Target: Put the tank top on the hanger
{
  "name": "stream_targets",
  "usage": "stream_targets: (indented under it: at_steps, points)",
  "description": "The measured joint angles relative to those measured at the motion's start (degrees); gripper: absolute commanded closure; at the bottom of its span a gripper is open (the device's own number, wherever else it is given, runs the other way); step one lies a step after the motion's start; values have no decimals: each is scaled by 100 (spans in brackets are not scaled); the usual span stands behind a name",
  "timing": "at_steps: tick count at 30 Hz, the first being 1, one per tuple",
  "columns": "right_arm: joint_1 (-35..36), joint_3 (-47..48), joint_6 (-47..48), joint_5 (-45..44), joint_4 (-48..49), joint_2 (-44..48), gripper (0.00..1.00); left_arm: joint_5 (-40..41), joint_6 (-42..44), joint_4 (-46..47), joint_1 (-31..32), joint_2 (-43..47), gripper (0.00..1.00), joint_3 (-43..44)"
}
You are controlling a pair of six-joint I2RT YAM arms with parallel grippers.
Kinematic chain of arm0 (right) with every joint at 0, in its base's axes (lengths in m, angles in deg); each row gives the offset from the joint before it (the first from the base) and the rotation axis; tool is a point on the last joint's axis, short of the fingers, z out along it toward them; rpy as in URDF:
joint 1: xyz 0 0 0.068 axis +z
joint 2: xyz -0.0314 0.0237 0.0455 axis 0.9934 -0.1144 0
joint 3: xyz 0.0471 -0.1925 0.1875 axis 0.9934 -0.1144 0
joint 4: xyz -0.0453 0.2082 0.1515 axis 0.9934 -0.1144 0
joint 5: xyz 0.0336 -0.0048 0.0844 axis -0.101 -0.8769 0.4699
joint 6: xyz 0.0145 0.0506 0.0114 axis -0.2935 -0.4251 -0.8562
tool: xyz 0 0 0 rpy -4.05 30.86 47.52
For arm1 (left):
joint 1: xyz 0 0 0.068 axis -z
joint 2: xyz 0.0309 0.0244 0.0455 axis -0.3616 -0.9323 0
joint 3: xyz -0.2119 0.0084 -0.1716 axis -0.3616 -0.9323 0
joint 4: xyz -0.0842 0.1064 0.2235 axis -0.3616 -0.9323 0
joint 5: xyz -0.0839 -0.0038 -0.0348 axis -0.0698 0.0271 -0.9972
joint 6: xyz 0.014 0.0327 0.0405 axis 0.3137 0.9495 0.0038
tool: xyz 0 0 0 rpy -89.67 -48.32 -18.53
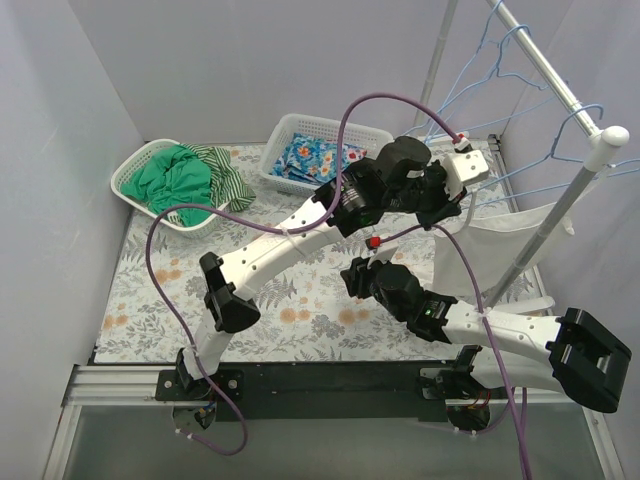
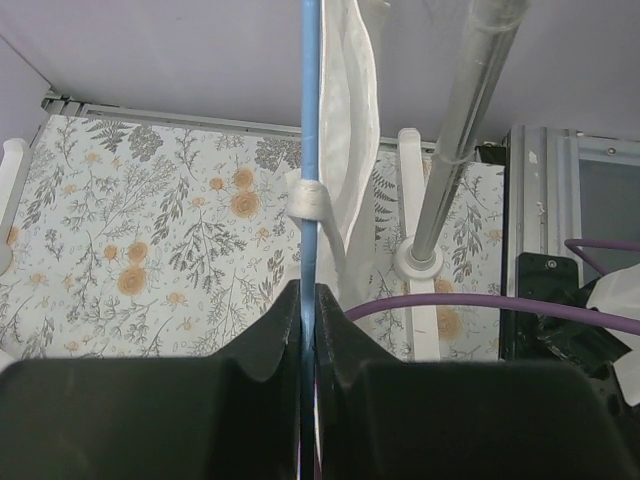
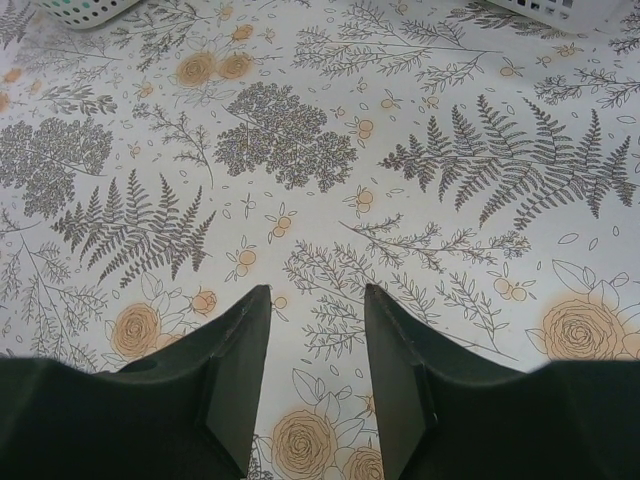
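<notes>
In the left wrist view, the two black fingers of the left gripper [image 2: 308, 296] are pressed together on the thin pale-blue wire hanger [image 2: 309, 110]. The wire runs straight up from between them. The plain white sleeveless tank top [image 2: 352, 110] hangs on this wire just beside it on the right, and a narrow white strap of it is wrapped around the wire a little above the fingers. A shiny metal rack pole [image 2: 462, 130] stands to the right of the cloth, on a white base. A purple cable [image 2: 470, 300] crosses below it. Underneath lies the flower-and-fern printed tablecloth [image 2: 150, 240].

In the right wrist view, the black fingers of the right gripper [image 3: 318, 300] stand apart and hold nothing. They point at the bare tablecloth, and they do not touch it.

In the top external view, the left gripper is raised at the right far side of the table, close to the rack. The tank top hangs there below it as a white sheet, next to the slanted pole. Several more pale-blue wire hangers [image 1: 500, 60] hang on the metal rail with the white knob [image 1: 608, 145]. The right gripper is low near the table's middle, well apart from the tank top. At the far side stand a white basket with green and striped garments [image 1: 135, 175] and a white basket with blue floral cloth [image 1: 290, 130].
</notes>
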Motion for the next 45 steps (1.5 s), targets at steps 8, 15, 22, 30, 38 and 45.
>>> stream_targets:
  at_steps: [8, 15, 22, 30, 38, 45]
  points:
    - [0, -4, -11, 2, -42, 24, 50, 205, -94, 63, 0, -170, 92, -44]
    - [0, -4, -11, 0, -70, 31, 50, 389, -146, 376, 0, -66, 64, -308]
    - [0, -9, -11, 0, -83, 79, 49, 560, -186, 684, 0, 332, 39, -905]
    - [0, -9, -9, 2, -109, 101, 47, 664, -214, 1185, 0, 1220, 13, -1534]
    - [0, -9, -4, 101, -223, 72, 41, 881, -334, 1714, 0, 2310, 2, -2546]
    - [0, 33, -4, 308, -348, -199, 38, 1707, -984, 2041, 0, 3670, 2, -4280]
